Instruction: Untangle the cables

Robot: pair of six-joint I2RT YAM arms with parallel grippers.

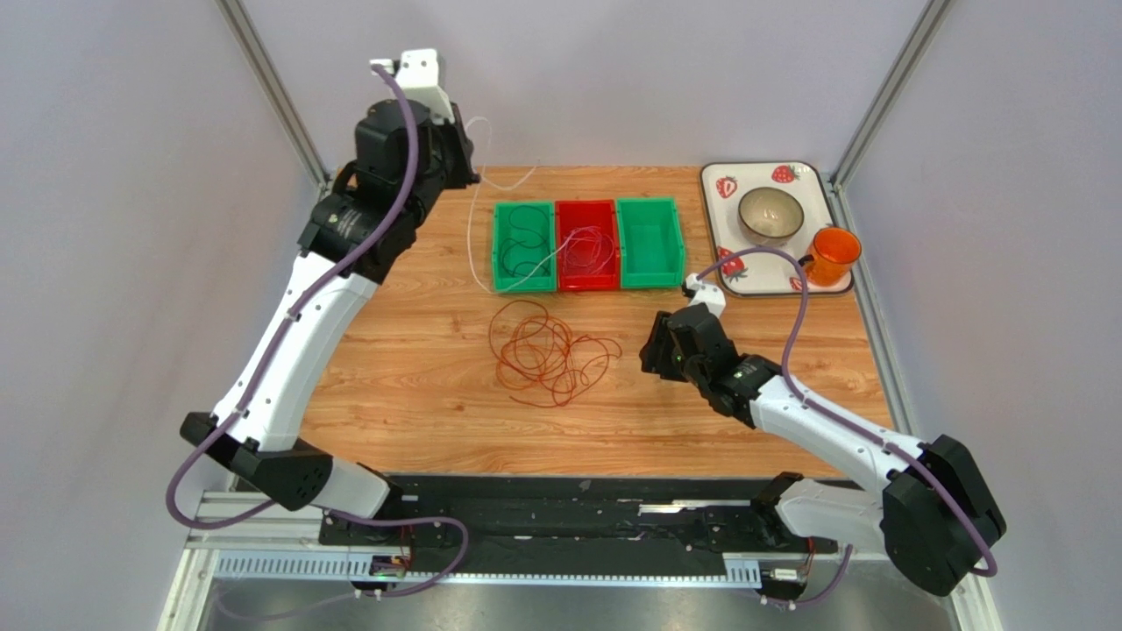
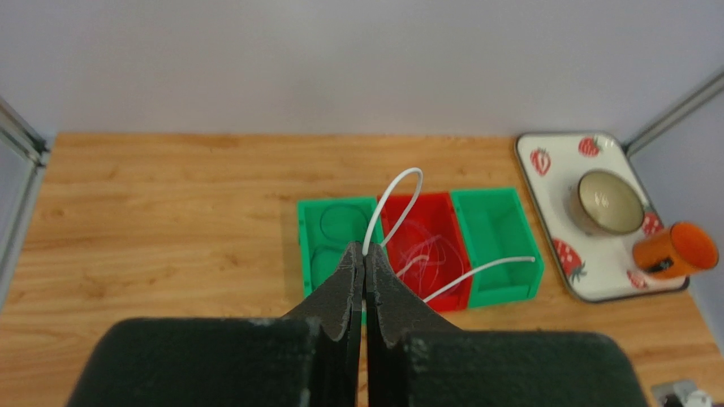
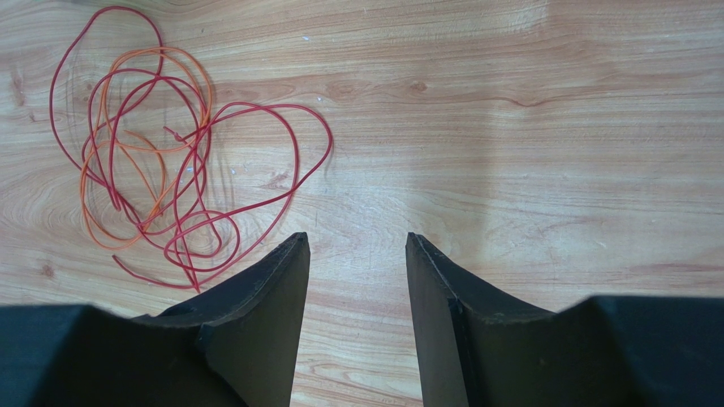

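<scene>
Left gripper (image 2: 364,254): fingers pressed together, pinching the white cable (image 2: 406,180) at their tips; arm raised high over the far left of the table (image 1: 395,381).
White cable: hung from that grip in loose loops above the row of bins, clear of the pile on the table. The top view showed its lower run beside the left green bin (image 1: 498,250); whether its end lay inside could not be told.
Right gripper (image 3: 357,240): fingers spread, nothing between them; it hovered over bare wood just beside the pile, not touching it.
Left green bin: held a dark cable (image 1: 527,224), coiled loosely.
Red bin (image 1: 587,284): held a pale cable (image 1: 589,247) in loose loops; pale strands showed there in the left wrist view, too blurred to identify.
Right green bin (image 1: 651,250): no cable seen in it.
Pile (image 1: 547,352): red and orange cables lay crossed over one another in the middle of the table, near side of the bins.
Done, by judgement: two cables sorted, the white one separated but not set down.
Outstanding, by judgement: place the white cable; part the red and orange cables.
Progress: roughly halfway.
</scene>
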